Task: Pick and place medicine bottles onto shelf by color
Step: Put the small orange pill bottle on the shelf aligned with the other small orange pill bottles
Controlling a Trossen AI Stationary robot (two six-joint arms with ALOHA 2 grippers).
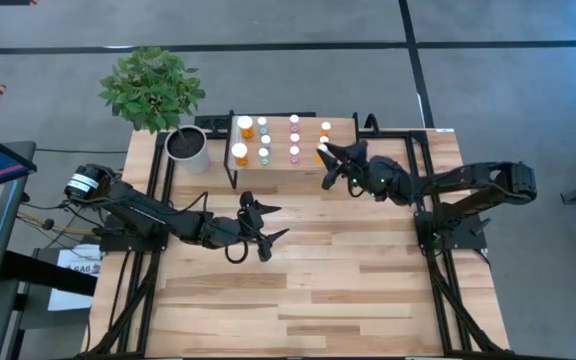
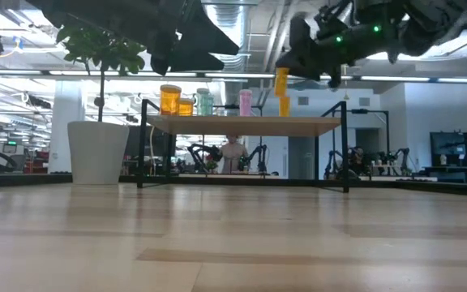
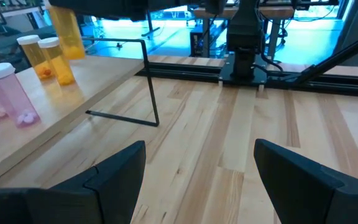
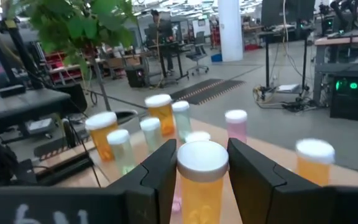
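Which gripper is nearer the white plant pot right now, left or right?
Left, judging by the high view. The left gripper hangs open over the bare table, in front of the plant pot. The right gripper is farther off, holding an orange bottle over the shelf.

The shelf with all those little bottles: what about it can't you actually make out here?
- High view: right end effector covers the shelf's right front.
- Low view: bottles behind the front row hidden; held orange bottle partly covered by the arm.
- Right wrist view: held bottle's bottom cut off.
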